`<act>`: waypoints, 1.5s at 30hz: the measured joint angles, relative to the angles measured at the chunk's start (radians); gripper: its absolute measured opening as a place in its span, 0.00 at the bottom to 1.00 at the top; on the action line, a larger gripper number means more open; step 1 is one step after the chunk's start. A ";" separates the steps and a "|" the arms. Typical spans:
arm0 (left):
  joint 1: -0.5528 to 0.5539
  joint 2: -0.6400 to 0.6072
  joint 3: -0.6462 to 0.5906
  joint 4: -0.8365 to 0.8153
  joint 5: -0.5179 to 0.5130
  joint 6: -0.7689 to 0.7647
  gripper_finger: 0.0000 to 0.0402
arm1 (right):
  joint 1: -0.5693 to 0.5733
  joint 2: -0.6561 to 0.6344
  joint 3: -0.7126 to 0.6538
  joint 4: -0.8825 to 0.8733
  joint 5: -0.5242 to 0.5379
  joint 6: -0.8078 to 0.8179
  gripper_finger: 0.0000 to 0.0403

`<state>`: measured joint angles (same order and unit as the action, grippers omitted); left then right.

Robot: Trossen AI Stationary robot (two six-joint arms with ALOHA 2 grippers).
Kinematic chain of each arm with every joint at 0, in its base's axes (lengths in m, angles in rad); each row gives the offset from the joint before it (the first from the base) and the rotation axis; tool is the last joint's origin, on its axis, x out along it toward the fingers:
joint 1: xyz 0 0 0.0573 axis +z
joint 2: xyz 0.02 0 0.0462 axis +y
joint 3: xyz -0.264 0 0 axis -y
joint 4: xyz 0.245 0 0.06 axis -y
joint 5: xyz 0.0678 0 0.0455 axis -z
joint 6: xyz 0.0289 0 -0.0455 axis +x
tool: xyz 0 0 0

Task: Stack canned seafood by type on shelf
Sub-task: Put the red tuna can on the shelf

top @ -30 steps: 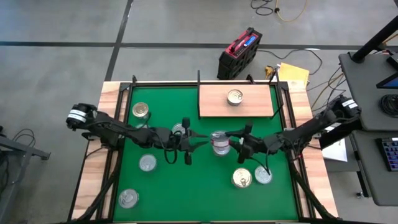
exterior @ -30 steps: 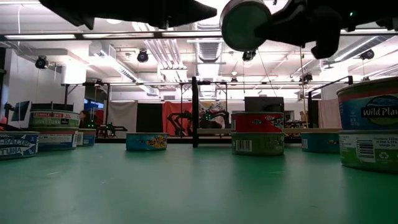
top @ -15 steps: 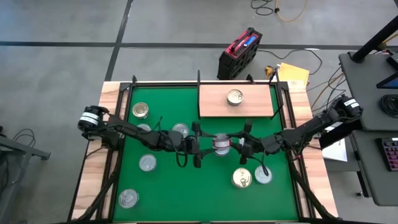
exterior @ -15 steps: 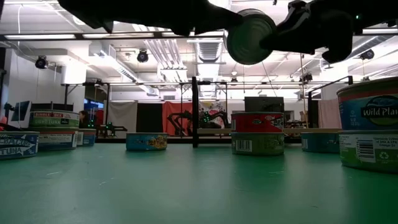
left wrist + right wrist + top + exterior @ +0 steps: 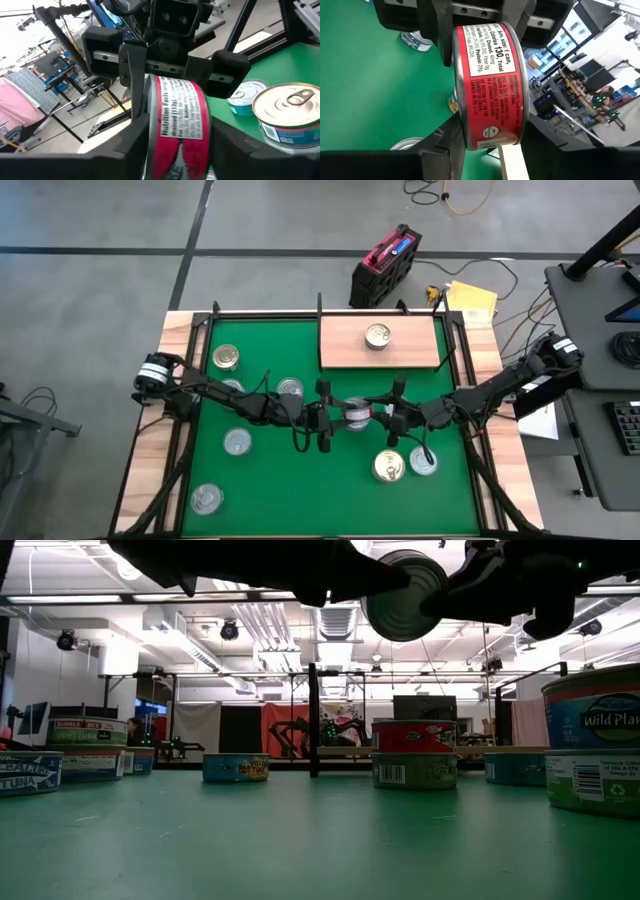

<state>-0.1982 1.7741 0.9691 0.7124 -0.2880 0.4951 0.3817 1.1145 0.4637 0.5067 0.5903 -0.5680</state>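
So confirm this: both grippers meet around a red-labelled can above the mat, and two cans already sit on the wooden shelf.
Not quite. The high view shows only one can on the shelf. The rest holds: the left gripper and right gripper meet around the red-labelled can.

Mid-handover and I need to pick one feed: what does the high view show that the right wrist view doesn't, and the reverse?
Only the high view: the whole green mat, the shelf with one gold-lidded can on it, and the loose cans' spread.
Only the right wrist view: the red can and its label text close up.
Both: the right end effector and left end effector meeting at that red can above mid-mat.
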 joint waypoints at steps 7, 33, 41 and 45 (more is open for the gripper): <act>-0.001 0.000 0.000 -0.003 -0.016 -0.027 0.30 | 0.000 0.000 0.000 -0.002 0.005 0.048 0.43; 0.024 -0.017 -0.001 -0.168 -0.251 -0.069 0.30 | 0.000 -0.159 0.112 -0.465 -0.001 0.589 0.80; 0.083 -0.023 0.081 -0.372 -0.272 -0.086 0.30 | 0.000 -0.217 0.109 -0.562 0.004 0.685 0.76; 0.104 -0.008 0.167 -0.509 -0.271 -0.078 0.30 | 0.000 -0.217 0.108 -0.562 0.013 0.675 0.73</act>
<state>-0.0944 1.7658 1.1363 0.2030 -0.5594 0.4174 0.3813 0.8974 0.5712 -0.0551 0.6029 0.1068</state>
